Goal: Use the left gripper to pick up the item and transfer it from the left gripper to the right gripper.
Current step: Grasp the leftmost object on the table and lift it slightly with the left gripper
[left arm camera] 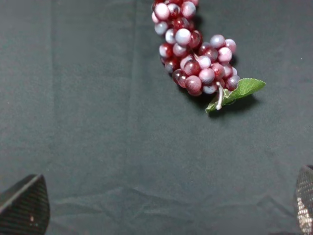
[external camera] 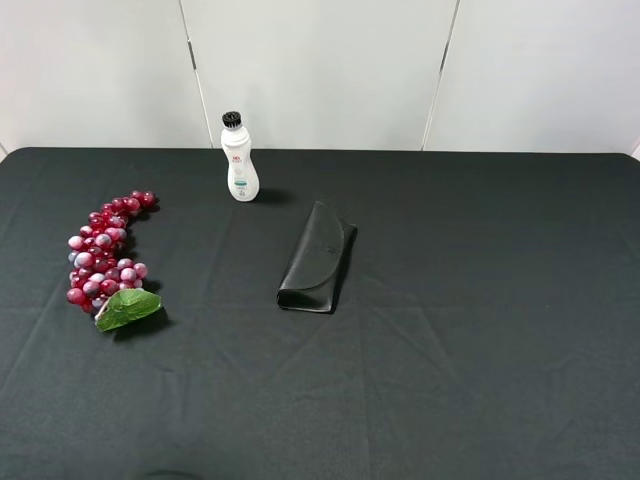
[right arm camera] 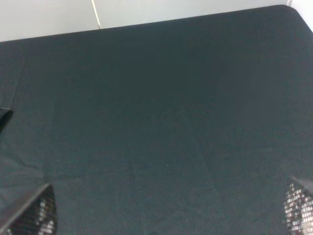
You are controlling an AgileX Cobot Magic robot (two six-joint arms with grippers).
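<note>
The grape bunch [external camera: 105, 255] lies on the left part of the worktop [external camera: 450, 350]. It is well apart from the black glasses case [external camera: 317, 260] in the middle and the white bottle [external camera: 239, 160] at the back. Its long axis runs approx. front-to-back in the high view, w/ a light curve. The thin end points to the back, and the thick end w/ the green leaf [external camera: 127, 308] points to the front edge.

No arm shows in the high view. In the left wrist view the left pincer [left arm camera: 165, 208] is spread wide, w/ only cloth between its fingers [left arm camera: 24, 208]. The bunch [left arm camera: 195, 51] lies ahead of it, not touching, and a bit off the centre line between the fingers. The leaf [left arm camera: 247, 87] end is the end closer to the pincer; the other end is cut by the picture edge.

The right pincer [right arm camera: 164, 210] is also spread and holds nothing. Its view shows mostly bare cloth, no grapes. So I judge the left arm is the nearer one, as the task wants.

For the pick-up, I think the left pincer must go forward and a bit sideways. Then it should come down w/ the fingers across the long axis, i.e. one finger on each flank, prob. at the thick part.
</note>
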